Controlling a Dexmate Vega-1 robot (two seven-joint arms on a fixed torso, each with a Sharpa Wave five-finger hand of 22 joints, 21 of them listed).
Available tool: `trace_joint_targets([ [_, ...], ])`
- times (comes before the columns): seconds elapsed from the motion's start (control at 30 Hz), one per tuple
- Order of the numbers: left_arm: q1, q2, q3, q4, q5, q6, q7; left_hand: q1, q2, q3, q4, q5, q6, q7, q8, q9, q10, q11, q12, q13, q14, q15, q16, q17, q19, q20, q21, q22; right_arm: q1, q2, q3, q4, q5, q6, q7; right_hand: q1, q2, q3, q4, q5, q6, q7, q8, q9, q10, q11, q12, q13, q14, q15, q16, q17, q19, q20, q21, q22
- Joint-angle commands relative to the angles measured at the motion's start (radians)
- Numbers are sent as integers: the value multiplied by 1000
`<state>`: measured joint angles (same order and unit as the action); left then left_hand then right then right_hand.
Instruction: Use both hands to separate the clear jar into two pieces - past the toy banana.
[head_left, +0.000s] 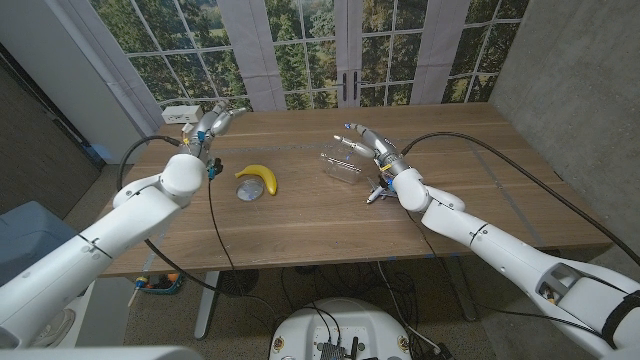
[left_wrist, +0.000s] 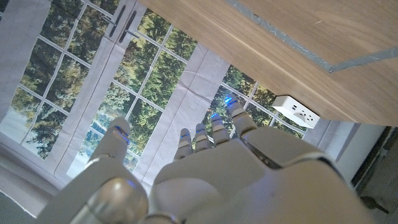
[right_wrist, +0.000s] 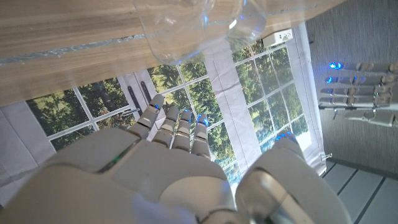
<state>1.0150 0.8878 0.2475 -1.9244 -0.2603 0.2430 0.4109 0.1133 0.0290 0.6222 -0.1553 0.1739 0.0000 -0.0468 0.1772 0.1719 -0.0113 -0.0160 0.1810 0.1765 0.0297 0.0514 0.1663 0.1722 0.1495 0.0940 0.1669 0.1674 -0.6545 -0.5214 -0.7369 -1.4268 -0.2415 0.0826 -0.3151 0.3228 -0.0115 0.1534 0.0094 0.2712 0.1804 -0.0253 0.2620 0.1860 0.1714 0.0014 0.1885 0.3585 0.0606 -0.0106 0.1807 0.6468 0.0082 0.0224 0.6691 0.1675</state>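
On the wooden bench (head_left: 470, 190) lay one lid (head_left: 249, 190), a grey-clear disc, touching one curved yellow banana (head_left: 260, 177). Farther right lay one clear jar (head_left: 342, 162), smooth plastic, on its side just beside my right hand (head_left: 368, 147). That hand's fingers (right_wrist: 177, 127) reached out straight and close together, holding nothing. My left hand (head_left: 210, 125) hovered near the far left edge, fingers (left_wrist: 205, 134) apart, empty. One white power strip (left_wrist: 297, 112) sat beyond.

Head view: high, looking down over the wooden table (head_left: 400, 215) toward the windows (head_left: 300, 50). Wrist views: close behind each hand's fingers (left_wrist: 205, 134), inverted, facing those windows beyond the fingertips; all share table and windows.
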Motion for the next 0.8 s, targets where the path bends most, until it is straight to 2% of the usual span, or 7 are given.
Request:
trace_joint_targets([
  [0.03, -48, -95, 2, 264, -62, -503, -199, -13, 10, -7, 1, 8, -1, -11, 2, 2, -12, -8, 6, 0, -38, -24, -1, -2, -24, -61, 7, 1, -16, 29, 77, 52, 166, 180, 36, -29, 22, 1, 21, 7, 9, 17, -11, -1, 10, -3, 7, -12, -1, -7, 4, -19, 10, -18, -9, 0],
  [0.1, -68, -116, 9, 318, -78, -570, -240, -17, 17, -10, 1, 9, 1, -9, 3, 1, -14, -11, 7, -1, -49, -56, 4, -3, -20, -117, 14, 1, -19, 35, 89, 60, 187, 203, 38, -40, 37, 3, 29, 8, 12, 24, -15, -1, 12, -5, 7, -19, 0, -14, 5, -31, 16, -27, -13, 0],
  [0.2, -95, -143, 17, 382, -96, -644, -287, -20, 20, -12, 1, 10, 9, -5, 5, 1, -12, -31, 8, -1, -46, -79, 8, -4, -1, -147, 22, 0, -26, 45, 107, 69, 228, 229, 48, -50, 53, 6, 37, 9, 17, 28, -19, -2, 15, -6, 7, -28, 3, -21, 5, -45, 26, -37, -17, 0],
  [0.37, -126, -178, 29, 463, -135, -719, -357, -33, 44, -10, 15, 13, 21, 5, 8, 0, -12, -60, 8, -2, -46, -109, 11, 0, 13, -161, 25, 1, -47, 66, 136, 69, 299, 258, 62, -79, 56, -4, 46, 7, 39, 78, -27, -1, 14, 16, 4, -53, 7, 0, 4, -89, 30, -36, -40, -1],
  [0.6, -166, -221, 34, 573, -212, -797, -453, -72, 125, -1, 76, 23, 20, 11, 3, 0, -8, -64, 9, -2, -44, -114, 17, 7, 21, -162, 26, 2, -73, 100, 160, 72, 346, 300, 47, -89, 69, -2, 51, 8, 47, 75, -30, -1, 16, 12, 4, -63, 13, -7, 6, -108, 43, -51, -46, -1],
  [0.63, -171, -222, 34, 582, -224, -799, -468, -77, 135, 1, 88, 25, 15, 8, 1, 0, -7, -67, 9, -2, -38, -125, 19, 7, 28, -168, 28, 2, -75, 105, 164, 74, 360, 305, 52, -92, 78, 1, 54, 9, 47, 76, -32, -1, 17, 11, 4, -67, 15, -9, 7, -114, 46, -55, -48, -1],
  [0.8, -202, -236, 35, 657, -284, -835, -556, -83, 146, 5, 106, 30, 1, 13, -3, -1, -5, -73, 9, -3, -33, -128, 20, 7, 38, -177, 30, 2, -93, 128, 183, 75, 405, 321, 48, -98, 93, 5, 58, 10, 60, 80, -32, 0, 27, 12, 7, -75, 18, -13, 8, -128, 53, -61, -54, -1],
])
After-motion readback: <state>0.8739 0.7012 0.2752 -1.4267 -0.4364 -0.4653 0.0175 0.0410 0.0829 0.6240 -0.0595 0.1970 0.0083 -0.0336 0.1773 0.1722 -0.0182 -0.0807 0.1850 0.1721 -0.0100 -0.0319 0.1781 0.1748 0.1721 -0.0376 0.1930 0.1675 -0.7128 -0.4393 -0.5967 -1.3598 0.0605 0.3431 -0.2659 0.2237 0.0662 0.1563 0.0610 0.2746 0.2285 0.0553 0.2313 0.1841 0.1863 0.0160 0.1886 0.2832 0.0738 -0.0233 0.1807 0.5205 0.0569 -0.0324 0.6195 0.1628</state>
